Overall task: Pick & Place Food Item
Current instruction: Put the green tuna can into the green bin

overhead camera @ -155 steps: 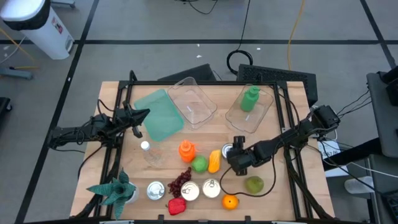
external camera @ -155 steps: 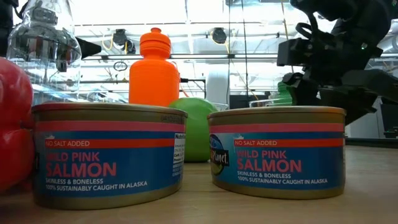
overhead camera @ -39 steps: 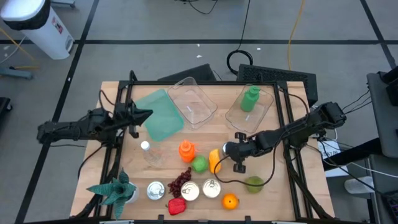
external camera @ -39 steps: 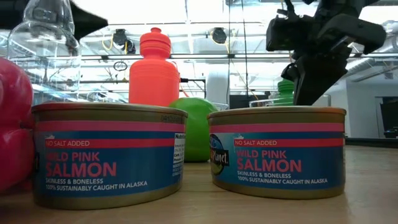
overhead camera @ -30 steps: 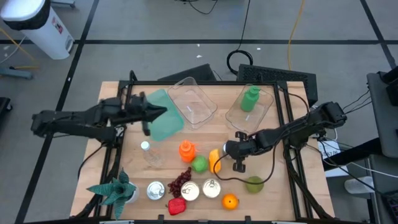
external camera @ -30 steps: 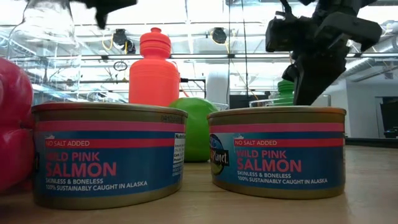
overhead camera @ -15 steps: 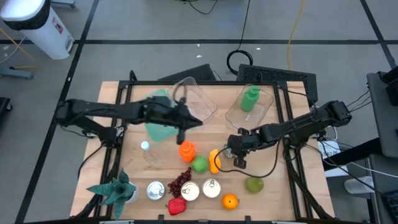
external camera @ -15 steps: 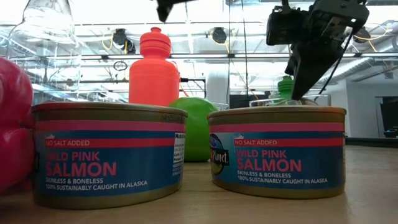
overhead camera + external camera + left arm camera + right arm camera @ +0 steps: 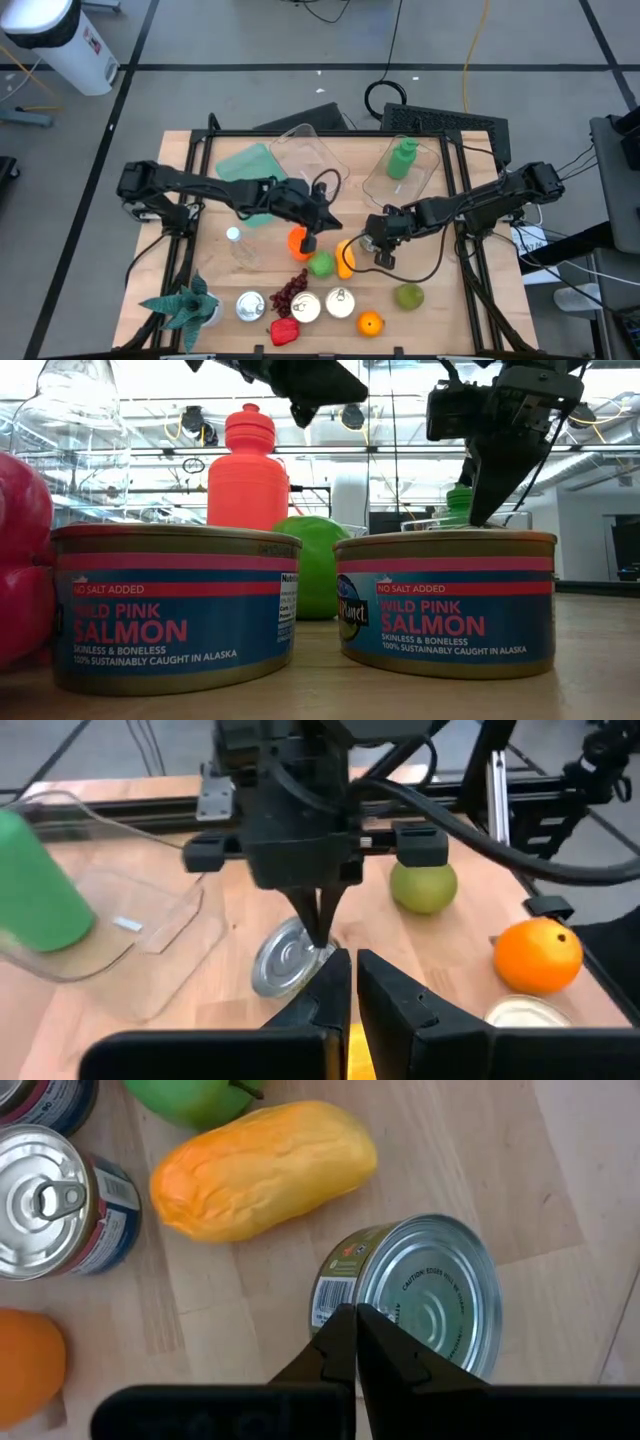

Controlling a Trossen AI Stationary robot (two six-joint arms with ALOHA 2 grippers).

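Front of table, two "WILD PINK SALMON" cans [image 9: 444, 603], left fingers [image 9: 308, 243] together, right fingers [image 9: 385, 259] together.

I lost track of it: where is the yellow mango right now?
In the high view the yellow mango lies at table centre, between the green apple and the silver can under the right hand.

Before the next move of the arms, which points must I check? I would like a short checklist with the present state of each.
1. Right gripper empty: ok, shut on nothing, just over the edge of the tin can.
2. Left gripper empty: ok, fingers nearly together, nothing between them.
3. Left gripper clear of the orange bottle: not ok in the high view, the knob on its side overlaps the bottle; height cannot tell.
4. Arms apart from each other: ok, but close.
5. Yellow fruit free to grasp: ok, nothing lies on it.
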